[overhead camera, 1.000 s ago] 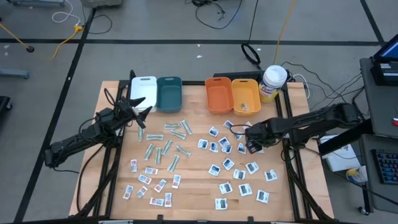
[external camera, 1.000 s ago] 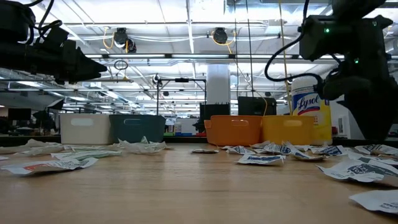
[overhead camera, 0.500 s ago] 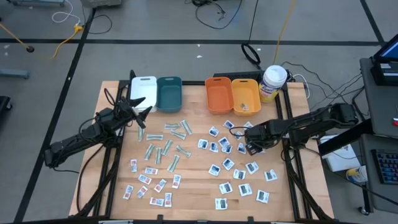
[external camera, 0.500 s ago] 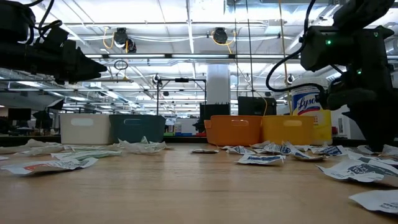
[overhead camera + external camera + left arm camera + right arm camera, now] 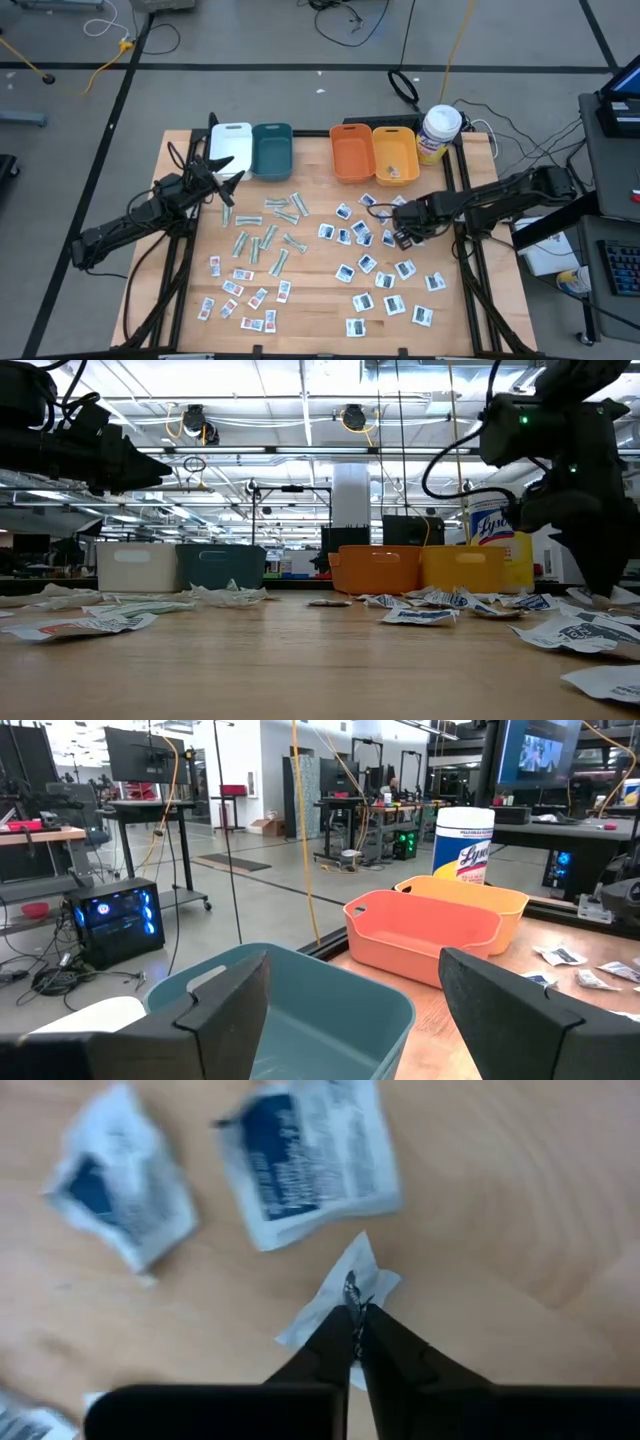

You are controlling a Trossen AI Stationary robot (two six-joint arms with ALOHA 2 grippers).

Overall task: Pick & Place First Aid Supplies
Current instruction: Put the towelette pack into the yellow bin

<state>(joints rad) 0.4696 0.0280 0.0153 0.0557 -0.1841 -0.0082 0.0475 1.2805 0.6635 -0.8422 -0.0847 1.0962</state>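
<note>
Since the earlier frame the right gripper [image 5: 400, 237] has dropped onto the table among the blue-print packets and pinched its fingers together. Its wrist view shows the fingertips [image 5: 352, 1320] closed on a crumpled white packet [image 5: 340, 1305] that lies on the wood, with two blue-print packets [image 5: 305, 1165] just beyond it. The overhead view cannot show that pinch; the arm covers it. More blue-print packets [image 5: 378, 279] crowd around the gripper, close on every side but the right. The left gripper [image 5: 228, 172] hangs with its fingers wide apart, holding nothing, near the white bin [image 5: 229, 143] and teal bin [image 5: 272, 150]. Its wrist view looks over the teal bin toward the orange bin [image 5: 425, 932] and a white canister [image 5: 464, 843]. Pale-green strips [image 5: 268, 232] lie in the middle of the table [image 5: 310, 290], red-print packets [image 5: 240, 295] toward the front left.
</note>
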